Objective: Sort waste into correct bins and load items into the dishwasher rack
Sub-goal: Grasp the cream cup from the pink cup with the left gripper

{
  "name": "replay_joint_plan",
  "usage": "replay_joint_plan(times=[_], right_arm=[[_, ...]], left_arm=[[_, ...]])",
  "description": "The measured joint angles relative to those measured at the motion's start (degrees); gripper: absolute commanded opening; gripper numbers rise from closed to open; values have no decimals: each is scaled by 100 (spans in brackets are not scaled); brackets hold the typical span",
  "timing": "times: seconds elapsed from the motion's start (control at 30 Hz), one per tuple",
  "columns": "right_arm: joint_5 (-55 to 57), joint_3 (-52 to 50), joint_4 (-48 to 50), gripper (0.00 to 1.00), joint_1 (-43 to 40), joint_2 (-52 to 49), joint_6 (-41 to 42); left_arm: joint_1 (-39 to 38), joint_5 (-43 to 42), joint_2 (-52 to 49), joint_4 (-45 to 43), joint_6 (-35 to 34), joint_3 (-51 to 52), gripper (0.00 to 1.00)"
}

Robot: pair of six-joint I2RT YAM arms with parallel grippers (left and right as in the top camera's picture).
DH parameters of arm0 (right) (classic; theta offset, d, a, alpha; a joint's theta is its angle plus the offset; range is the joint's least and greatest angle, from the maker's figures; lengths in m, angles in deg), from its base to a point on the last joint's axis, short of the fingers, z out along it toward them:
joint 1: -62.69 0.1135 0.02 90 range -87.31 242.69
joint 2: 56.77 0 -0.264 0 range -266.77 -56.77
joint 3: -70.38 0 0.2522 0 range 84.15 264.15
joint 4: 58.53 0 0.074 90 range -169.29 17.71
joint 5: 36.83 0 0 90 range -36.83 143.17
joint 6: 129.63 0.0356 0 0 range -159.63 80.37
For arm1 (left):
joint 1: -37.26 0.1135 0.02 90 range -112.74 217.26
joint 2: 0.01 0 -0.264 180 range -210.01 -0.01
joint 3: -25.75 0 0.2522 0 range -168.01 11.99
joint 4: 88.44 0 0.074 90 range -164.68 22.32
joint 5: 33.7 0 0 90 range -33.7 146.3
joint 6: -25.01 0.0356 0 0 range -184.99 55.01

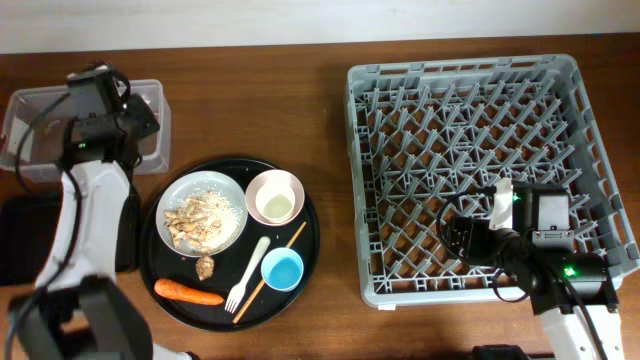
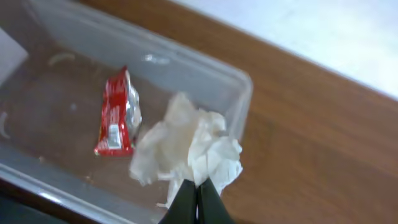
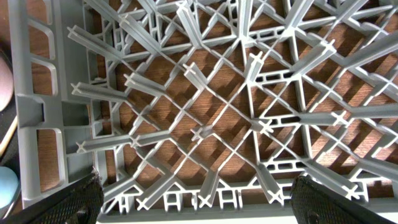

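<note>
In the left wrist view my left gripper (image 2: 198,188) is shut on the lower edge of the crumpled white tissue (image 2: 189,143), which fans out over the right end of the clear tub (image 2: 205,65). The red wrapper (image 2: 117,115) lies on the tub's floor. From overhead the left gripper (image 1: 100,100) covers the tub (image 1: 150,130). My right gripper (image 1: 458,240) stands wide open and empty over the grey dishwasher rack (image 1: 470,110), its fingers (image 3: 68,205) above the lattice (image 3: 205,118) near the rack's front wall.
The round black tray (image 1: 310,235) holds a plate (image 1: 232,190) of rice and beige chunks, a cream bowl (image 1: 275,196), a light-blue cup (image 1: 283,269), a white fork (image 1: 245,275), a chopstick (image 1: 275,265) and a carrot (image 1: 188,292). The shallow black tray (image 1: 20,240) lies at the left edge.
</note>
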Motion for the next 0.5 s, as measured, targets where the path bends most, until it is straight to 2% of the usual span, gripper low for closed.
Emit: replay_joint_plan(times=[0.07,0.1,0.23,0.33,0.43,0.5], right_arm=[[-2,0,-4,99,0,0,0],[-2,0,-2,99,0,0,-4],[-2,0,-2,99,0,0,-2],[-2,0,0,99,0,0,2],[-2,0,4,99,0,0,-2],[-2,2,0,99,0,0,0]], left_arm=[[109,0,-380,-42,20,2,50],[168,2,-472,-87,22,2,52],[269,-2,-472,-166,24,2,52],[267,-367,-468,15,24,-2,46],[205,-1200,-186,870,22,-24,45],[-63,-1644,249,1849,22,-46,45]])
